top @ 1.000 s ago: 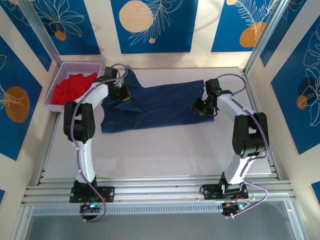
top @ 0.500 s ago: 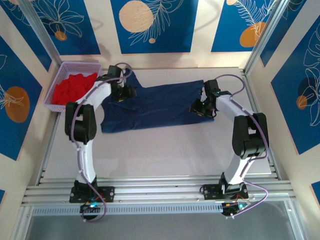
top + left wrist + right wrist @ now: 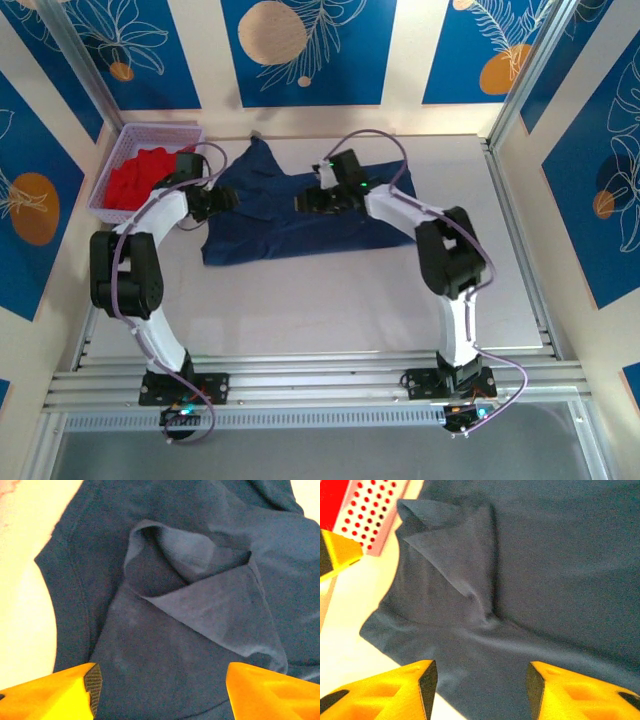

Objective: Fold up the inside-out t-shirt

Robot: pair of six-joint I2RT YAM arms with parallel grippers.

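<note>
The inside-out t-shirt [image 3: 300,232] is navy and lies spread across the back half of the table, with one sleeve pointing toward the far wall. My left gripper [image 3: 220,198] hovers at the shirt's left edge. In the left wrist view it [image 3: 160,692] is open over a folded-over flap of sleeve cloth [image 3: 220,610], with nothing between its fingers. My right gripper [image 3: 304,202] reaches over the shirt's middle from the right. In the right wrist view it [image 3: 482,682] is open just above the cloth [image 3: 560,555], near a crumpled sleeve fold [image 3: 450,555].
A lavender perforated basket [image 3: 120,150] holding a bright red garment [image 3: 145,178] stands at the back left, close to my left gripper; its wall [image 3: 375,510] shows in the right wrist view. Metal frame posts stand at the back corners. Bare table lies in front of the shirt.
The right arm swung left from the shirt's right edge to its middle and opened wider. The left gripper opened, let go of the cloth and drew back toward the shirt's left edge.
</note>
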